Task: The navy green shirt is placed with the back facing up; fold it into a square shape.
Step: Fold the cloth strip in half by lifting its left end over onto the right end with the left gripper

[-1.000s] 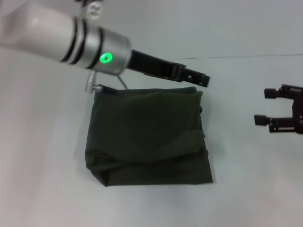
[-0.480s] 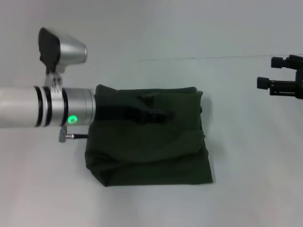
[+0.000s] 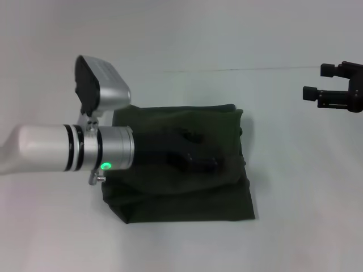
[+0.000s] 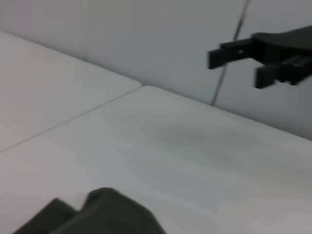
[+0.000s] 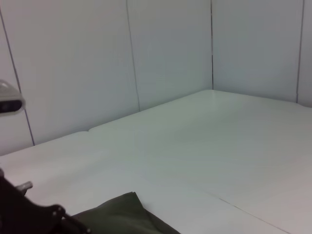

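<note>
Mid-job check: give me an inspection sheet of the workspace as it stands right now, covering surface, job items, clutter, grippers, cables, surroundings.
Surface: white table, with a thin seam line across its far part.
Job's things: navy green shirt lies folded into a roughly square bundle at the table's centre; plain side up, near edge rumpled.
Clutter: nothing seen.
Grippers: left gripper reaches from the left over the shirt's middle; contact with the cloth cannot be told. Right gripper is open, off to the far right, clear of the shirt.
Cables: nothing seen.
Surroundings: pale panelled walls behind the table.
</note>
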Available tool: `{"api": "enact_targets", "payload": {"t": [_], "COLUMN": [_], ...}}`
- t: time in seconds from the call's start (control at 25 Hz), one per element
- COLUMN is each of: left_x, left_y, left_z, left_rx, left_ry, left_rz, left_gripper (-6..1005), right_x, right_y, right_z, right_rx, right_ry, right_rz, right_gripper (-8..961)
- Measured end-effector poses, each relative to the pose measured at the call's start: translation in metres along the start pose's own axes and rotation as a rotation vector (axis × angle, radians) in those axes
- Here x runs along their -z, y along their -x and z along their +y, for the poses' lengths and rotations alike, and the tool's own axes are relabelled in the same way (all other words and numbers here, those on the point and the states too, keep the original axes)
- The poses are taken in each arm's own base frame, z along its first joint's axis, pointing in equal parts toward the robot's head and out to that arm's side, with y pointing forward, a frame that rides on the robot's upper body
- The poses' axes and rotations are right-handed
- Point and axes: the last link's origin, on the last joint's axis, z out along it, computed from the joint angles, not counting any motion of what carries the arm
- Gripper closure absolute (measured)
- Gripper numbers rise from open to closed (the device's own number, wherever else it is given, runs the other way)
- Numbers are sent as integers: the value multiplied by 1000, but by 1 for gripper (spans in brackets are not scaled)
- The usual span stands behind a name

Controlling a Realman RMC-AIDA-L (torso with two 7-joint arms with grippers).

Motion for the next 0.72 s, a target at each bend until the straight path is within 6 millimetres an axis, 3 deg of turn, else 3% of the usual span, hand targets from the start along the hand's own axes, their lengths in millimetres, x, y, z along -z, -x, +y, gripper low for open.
{"api": "enact_targets", "payload": {"t": [0.44,0.6,0.72], "left_x": [-30,-30,-27], "left_y": [9,-2,-19], "left_z": [29,31,21], "left_rx": [-70,-72,-83], "left_ry": [110,123,66], "left_rz": [-64,-10,76], "left_gripper": [163,164,164], "right_x": [-2,-4,-4], "right_y": [0,0,1], "right_z": [-1,-3,-3], "right_rx": [-5,2,3], "right_ry": [-9,-17,-18], "right_rz": [7,17,17], "right_gripper": [53,54,54]}}
